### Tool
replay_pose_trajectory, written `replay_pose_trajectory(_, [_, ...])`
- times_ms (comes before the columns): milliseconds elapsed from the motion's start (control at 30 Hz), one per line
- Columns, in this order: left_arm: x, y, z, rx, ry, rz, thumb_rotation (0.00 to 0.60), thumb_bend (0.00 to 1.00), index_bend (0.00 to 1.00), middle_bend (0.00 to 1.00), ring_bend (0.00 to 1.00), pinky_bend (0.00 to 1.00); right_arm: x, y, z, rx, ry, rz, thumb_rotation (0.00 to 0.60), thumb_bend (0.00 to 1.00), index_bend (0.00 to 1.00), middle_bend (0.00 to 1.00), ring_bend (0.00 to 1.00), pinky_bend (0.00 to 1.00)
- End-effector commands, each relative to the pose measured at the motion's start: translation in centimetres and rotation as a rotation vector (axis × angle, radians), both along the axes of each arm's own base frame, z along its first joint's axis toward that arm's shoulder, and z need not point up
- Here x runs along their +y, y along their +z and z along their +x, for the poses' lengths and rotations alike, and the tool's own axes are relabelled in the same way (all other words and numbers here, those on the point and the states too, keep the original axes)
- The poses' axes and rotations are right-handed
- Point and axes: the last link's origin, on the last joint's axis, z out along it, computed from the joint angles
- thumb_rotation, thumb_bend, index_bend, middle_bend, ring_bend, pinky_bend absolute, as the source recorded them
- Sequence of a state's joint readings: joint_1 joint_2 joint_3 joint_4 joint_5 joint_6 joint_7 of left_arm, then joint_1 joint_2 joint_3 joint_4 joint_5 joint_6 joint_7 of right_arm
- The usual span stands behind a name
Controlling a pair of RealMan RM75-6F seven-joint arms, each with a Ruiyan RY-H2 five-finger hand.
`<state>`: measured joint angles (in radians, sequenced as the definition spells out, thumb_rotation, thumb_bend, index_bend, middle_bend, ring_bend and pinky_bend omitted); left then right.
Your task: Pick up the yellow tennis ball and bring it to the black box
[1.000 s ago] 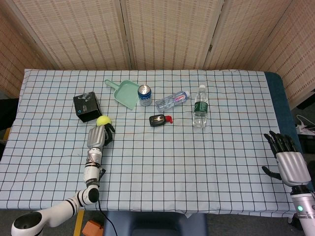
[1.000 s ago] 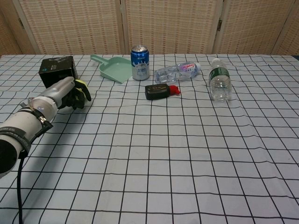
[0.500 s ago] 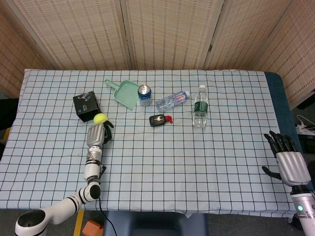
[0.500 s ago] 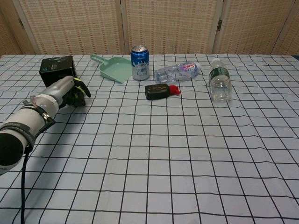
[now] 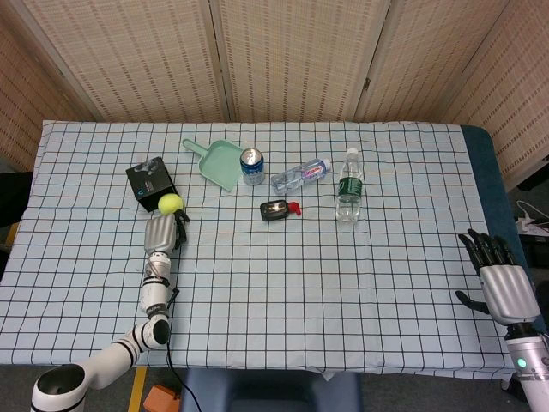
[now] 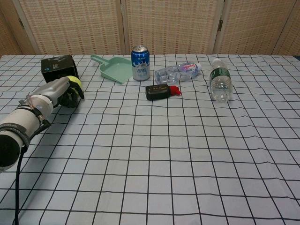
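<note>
The yellow tennis ball (image 5: 171, 203) (image 6: 74, 81) sits in the fingers of my left hand (image 5: 160, 232) (image 6: 57, 91), which holds it low over the table. The black box (image 5: 150, 180) (image 6: 58, 68) stands just beyond the ball at the far left; ball and box look to be touching or nearly so. My right hand (image 5: 500, 281) rests at the table's right edge with fingers spread and nothing in it; the chest view does not show it.
A green dustpan (image 5: 219, 162), a blue can (image 5: 251, 166), a lying plastic bottle (image 5: 300, 174), a lying water bottle (image 5: 347, 186) and a small black device with a red tip (image 5: 278, 209) stand across the far middle. The checkered tablecloth (image 5: 326, 292) covers the table.
My left hand has carried the ball further left and away from me, up against the black box. The box has shifted slightly left. The right hand has stayed put.
</note>
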<state>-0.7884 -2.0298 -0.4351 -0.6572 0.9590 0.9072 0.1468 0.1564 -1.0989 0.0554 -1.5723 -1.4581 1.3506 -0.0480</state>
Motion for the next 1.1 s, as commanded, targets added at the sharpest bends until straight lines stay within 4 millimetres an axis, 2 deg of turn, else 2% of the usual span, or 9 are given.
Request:
replay_pose_trajectory(33, [0.1, 0.0, 0.0, 0.007, -0.005, -0.001, 0.600, 0.73, 0.42, 0.51, 0.51, 0.81, 0.0, 0.0, 0.0, 0.000, 0.000, 0.000, 0.600, 0.11, 0.03, 0.00, 0.00, 0.00])
replay_pose_trajectory(233, [0.7, 0.2, 0.2, 0.005, -0.010, 0.003, 0.600, 0.72, 0.40, 0.48, 0.47, 0.78, 0.0, 0.0, 0.0, -0.003, 0.004, -0.003, 0.600, 0.11, 0.03, 0.00, 0.00, 0.00])
replay_pose_trajectory(467, [1.0, 0.1, 0.5, 0.009, -0.024, -0.006, 0.600, 0.69, 0.31, 0.39, 0.40, 0.73, 0.0, 0.0, 0.0, -0.003, 0.003, -0.003, 0.600, 0.11, 0.03, 0.00, 0.00, 0.00])
replay_pose_trajectory(767, [1.9, 0.3, -0.1, 0.012, 0.014, -0.027, 0.600, 0.60, 0.26, 0.36, 0.34, 0.59, 0.0, 0.1, 0.0, -0.003, 0.000, -0.005, 0.600, 0.11, 0.03, 0.00, 0.00, 0.00])
replay_pose_trajectory(1100, [3.0, 1.8, -0.3, 0.011, 0.015, -0.022, 0.600, 0.55, 0.18, 0.26, 0.21, 0.39, -0.1, -0.1, -0.1, 0.000, -0.005, 0.001, 0.600, 0.11, 0.03, 0.00, 0.00, 0.00])
